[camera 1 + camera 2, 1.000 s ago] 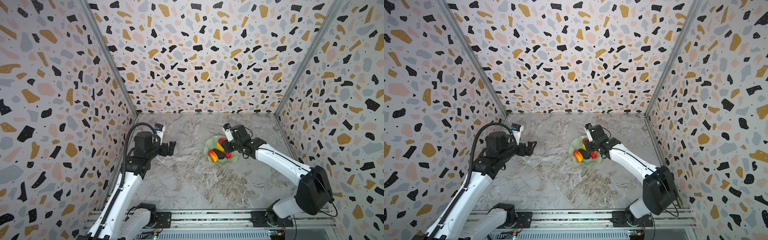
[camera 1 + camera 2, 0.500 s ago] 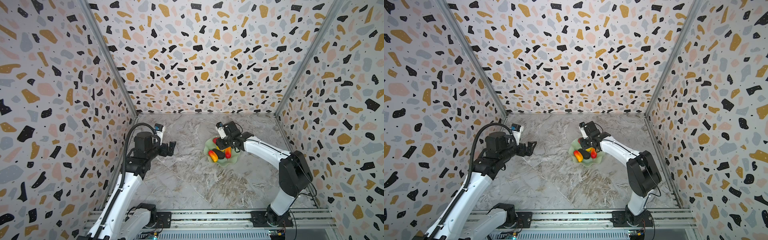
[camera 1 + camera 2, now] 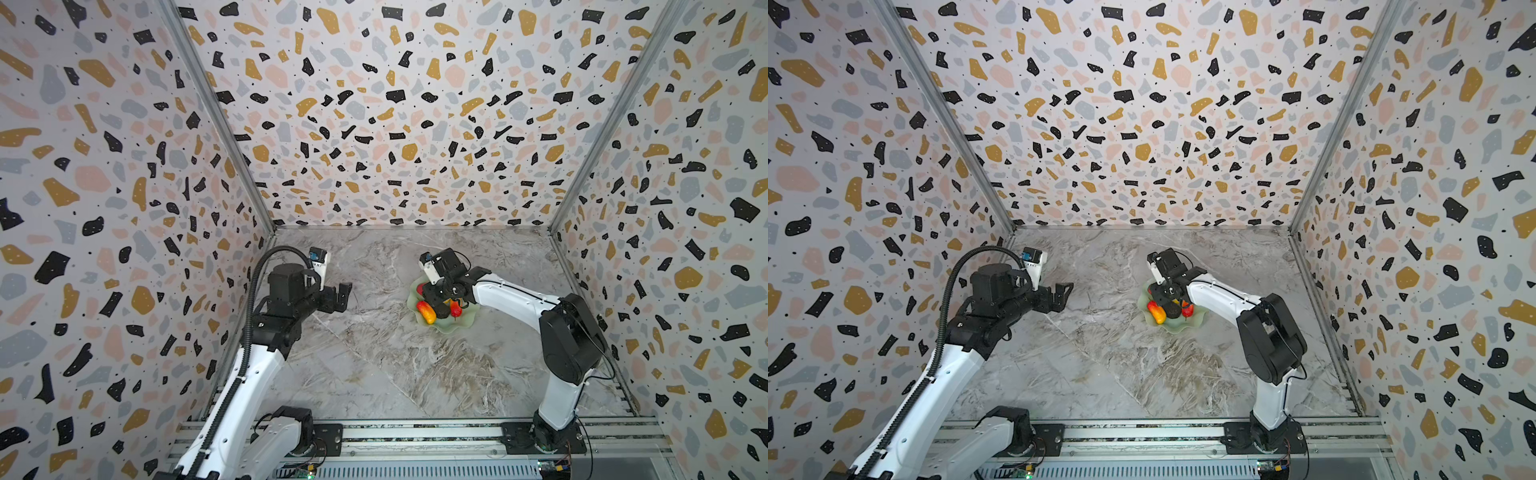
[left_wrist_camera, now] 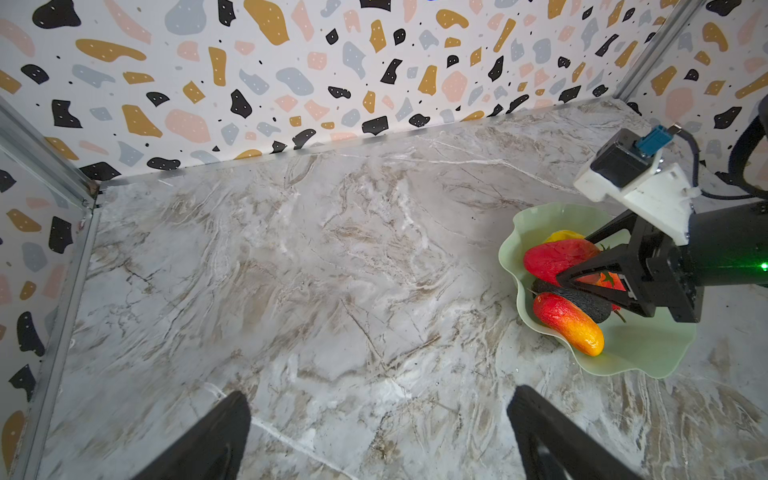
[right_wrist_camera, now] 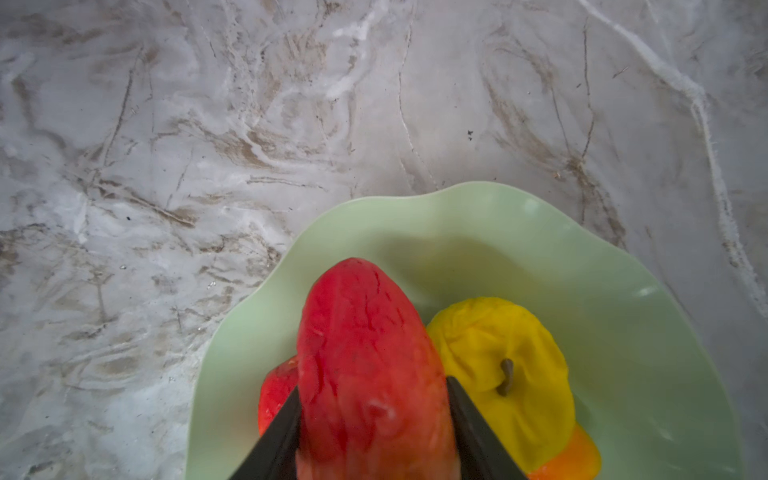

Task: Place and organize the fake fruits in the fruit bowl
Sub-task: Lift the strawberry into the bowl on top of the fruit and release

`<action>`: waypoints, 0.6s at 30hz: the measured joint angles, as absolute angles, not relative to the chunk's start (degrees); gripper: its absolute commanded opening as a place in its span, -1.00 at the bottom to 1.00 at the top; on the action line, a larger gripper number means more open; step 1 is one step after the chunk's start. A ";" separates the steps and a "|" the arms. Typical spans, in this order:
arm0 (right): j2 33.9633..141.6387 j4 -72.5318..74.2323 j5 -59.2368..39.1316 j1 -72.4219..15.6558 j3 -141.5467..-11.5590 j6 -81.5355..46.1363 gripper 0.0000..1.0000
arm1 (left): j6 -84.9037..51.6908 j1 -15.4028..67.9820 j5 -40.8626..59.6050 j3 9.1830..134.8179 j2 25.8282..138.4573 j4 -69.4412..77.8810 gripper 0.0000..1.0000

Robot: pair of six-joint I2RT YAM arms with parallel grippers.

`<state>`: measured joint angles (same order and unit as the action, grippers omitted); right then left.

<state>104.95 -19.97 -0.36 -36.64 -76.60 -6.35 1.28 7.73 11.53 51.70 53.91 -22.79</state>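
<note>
The right claw (image 5: 374, 415) clamps an elongated red fruit (image 5: 361, 332) over the mint-green fruit bowl (image 3: 455, 328), right of centre in both top views, beside a lumpy yellow fruit (image 5: 498, 345). At centre left, the left claw (image 3: 343, 295) hangs with jaws apart above the marble surface (image 3: 374, 374).

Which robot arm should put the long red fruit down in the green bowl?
The right arm. The right gripper is shut on the long red fruit above the green bowl, beside the yellow fruit. The left gripper hangs open and empty over the table, away from the bowl.
</note>
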 measured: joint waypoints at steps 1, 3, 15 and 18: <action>104.97 -19.94 -0.34 -36.64 -76.60 -6.35 -0.27 | 1.28 7.73 11.55 51.70 53.91 -22.79 0.99; 104.97 -19.86 -0.19 -36.64 -76.62 -6.35 -0.16 | 1.28 7.73 11.53 51.70 53.91 -22.79 0.99; 104.97 -19.77 1.28 -36.64 -77.60 -6.07 0.44 | 1.28 7.73 11.53 51.57 53.91 -22.72 0.99; 104.95 -19.81 1.67 -36.64 -78.02 -5.89 0.51 | 1.28 7.73 11.53 51.57 53.91 -22.70 0.99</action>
<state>104.95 -19.81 1.67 -36.64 -78.02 -5.89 1.28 7.73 11.53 51.57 53.91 -22.70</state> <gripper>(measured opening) 0.740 0.995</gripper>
